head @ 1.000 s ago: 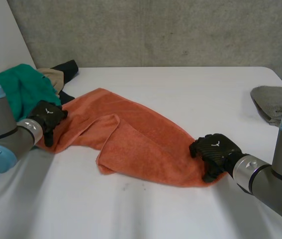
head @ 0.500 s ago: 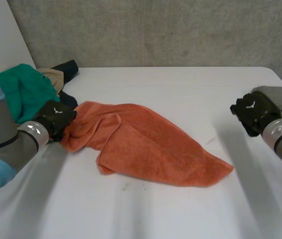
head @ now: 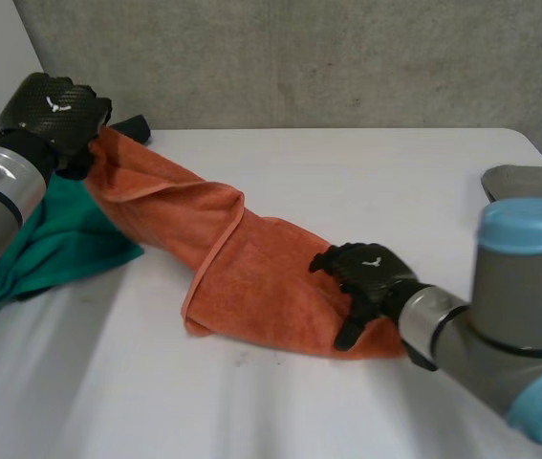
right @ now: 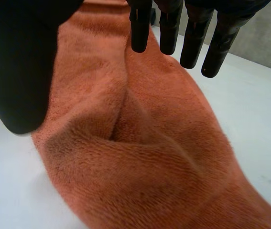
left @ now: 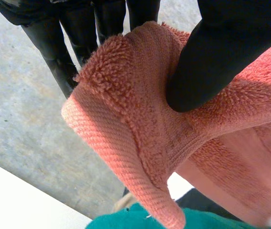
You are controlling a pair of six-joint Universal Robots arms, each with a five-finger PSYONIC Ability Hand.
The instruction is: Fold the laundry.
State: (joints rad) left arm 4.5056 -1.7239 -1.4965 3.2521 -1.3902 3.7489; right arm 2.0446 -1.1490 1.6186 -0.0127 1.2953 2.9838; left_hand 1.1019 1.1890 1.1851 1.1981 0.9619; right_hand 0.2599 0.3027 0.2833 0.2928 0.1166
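Orange towel (head: 251,273), stretched diagonally, creased, corner pinched by left hand (head: 55,107).

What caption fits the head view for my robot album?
Left robot hand holds up a fuzzy orange towel; right robot hand rests on its low end on the white table.

The head view looks down from behind and between the arms, far enough back to take in the whole orange towel (head: 251,277) stretched across the white table (head: 395,182), with the concrete wall (head: 299,57) beyond it. The left wrist view sits right against the towel's raised corner at the left hand (left: 211,57), facing past it to that wall and a green cloth (left: 135,220) beneath. The right wrist view hangs close over the towel's other end by the right hand (right: 16,62), looking along its length; all three share the towel.
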